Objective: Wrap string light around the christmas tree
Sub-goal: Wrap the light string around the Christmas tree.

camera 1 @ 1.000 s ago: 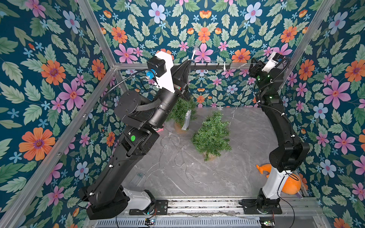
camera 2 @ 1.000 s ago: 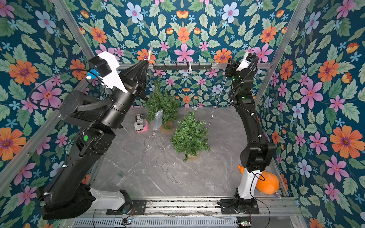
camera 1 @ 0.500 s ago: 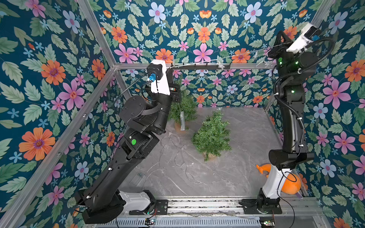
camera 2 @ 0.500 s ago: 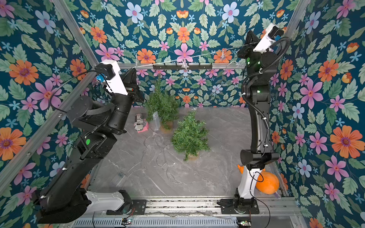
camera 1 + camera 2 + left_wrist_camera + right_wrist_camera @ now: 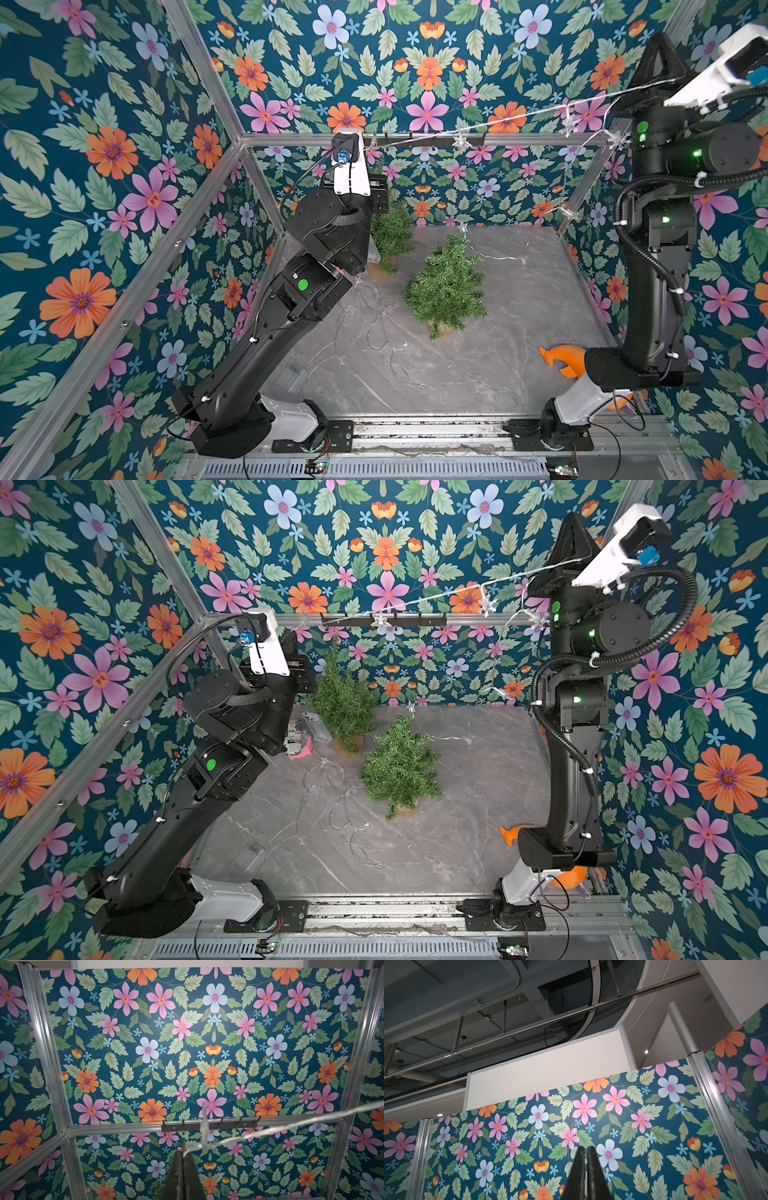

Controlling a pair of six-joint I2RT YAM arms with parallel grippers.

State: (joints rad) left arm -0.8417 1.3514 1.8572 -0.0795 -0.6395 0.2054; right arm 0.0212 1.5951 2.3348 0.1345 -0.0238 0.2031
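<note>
Right pincer [image 5: 585, 1150] higher, string light [image 5: 204, 1128] taut

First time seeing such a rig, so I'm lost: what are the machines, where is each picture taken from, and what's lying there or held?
Two robot arms stand at the edge of a grey marble table. Two pictures look down from overhead; the other two come from a camera on each wrist, looking past its tool. The left tool is shut on the string light, which stretches across to the right tool. That one is shut too, though its wrist view shows no wire between its tips. On the table stand a Christmas tree and a second tree behind it, with more of that wire lying loose.
</note>
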